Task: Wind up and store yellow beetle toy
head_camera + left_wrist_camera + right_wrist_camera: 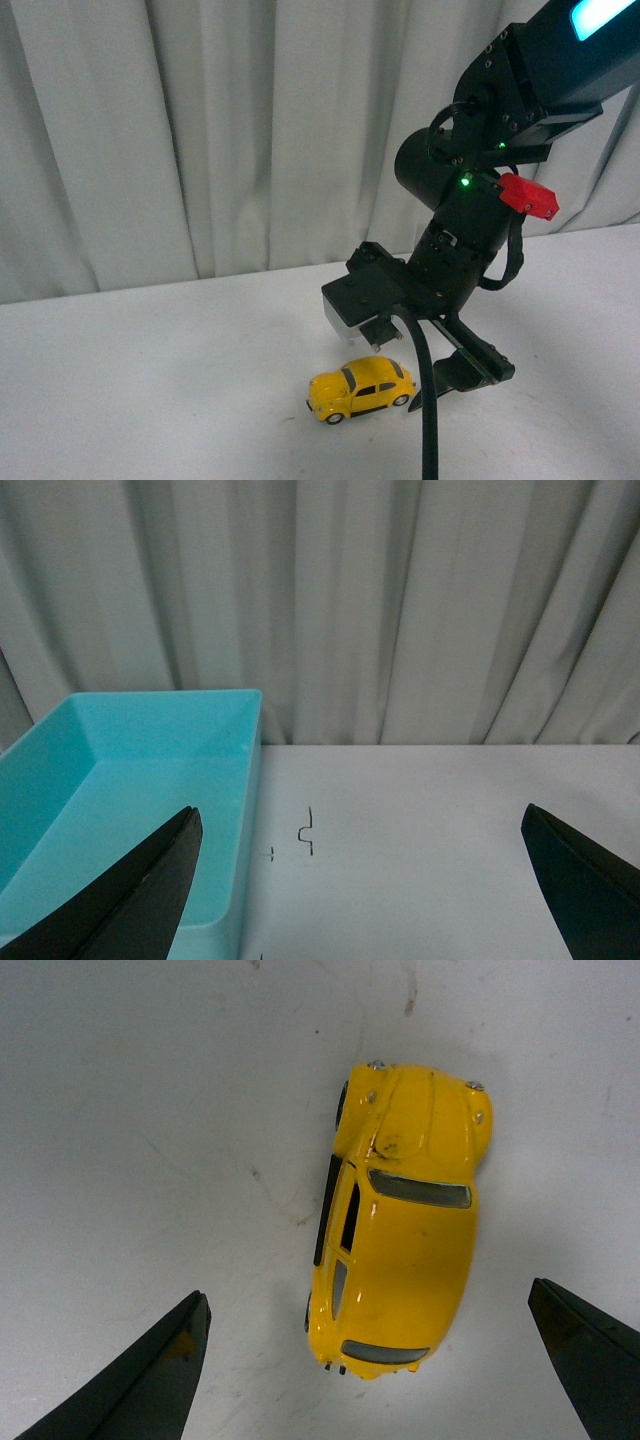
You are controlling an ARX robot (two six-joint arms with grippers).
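The yellow beetle toy (360,390) stands on its wheels on the white table, a glossy yellow car with dark windows. My right gripper (440,375) hangs just above and to the right of it, open. In the right wrist view the toy (405,1230) lies lengthwise between the two spread black fingers, and the gripper (365,1290) touches nothing. My left gripper (360,810) is open and empty over bare table, and it does not show in the front view.
A turquoise plastic bin (150,780), open and empty, stands on the table beside the left gripper. White curtains (200,130) close off the back of the table. Small pen marks (308,830) are on the tabletop near the bin.
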